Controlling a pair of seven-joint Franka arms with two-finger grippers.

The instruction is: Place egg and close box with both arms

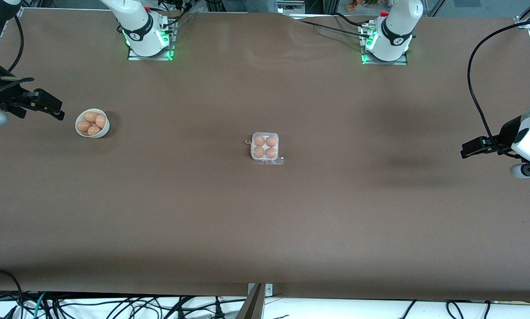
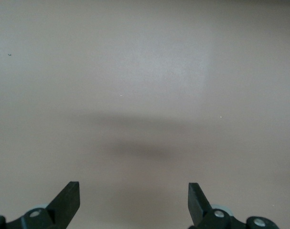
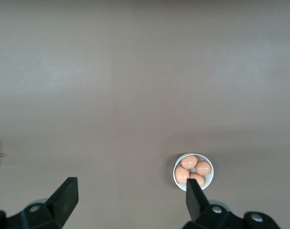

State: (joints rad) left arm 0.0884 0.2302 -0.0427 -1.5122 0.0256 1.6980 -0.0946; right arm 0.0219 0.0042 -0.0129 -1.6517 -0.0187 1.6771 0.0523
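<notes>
Bowl (image 1: 92, 123) of eggs (image 3: 193, 172) beneath my released right gripper (image 3: 130, 200); box (image 1: 265, 146), closed on four eggs, mid-table, well apart from it and my released left gripper (image 2: 134, 200).

A robotics lab: two white arms bolted on metal base plates (image 1: 149, 55) to a brown-covered counter (image 1: 265, 221), with black cables (image 1: 114, 305) tangled along its edge.

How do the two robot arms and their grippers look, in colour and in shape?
Both arms are white and rounded, with black bands, on bases lit green. Black cables hang from them. The left gripper and right gripper each have two black, wedge-shaped fingers.
</notes>
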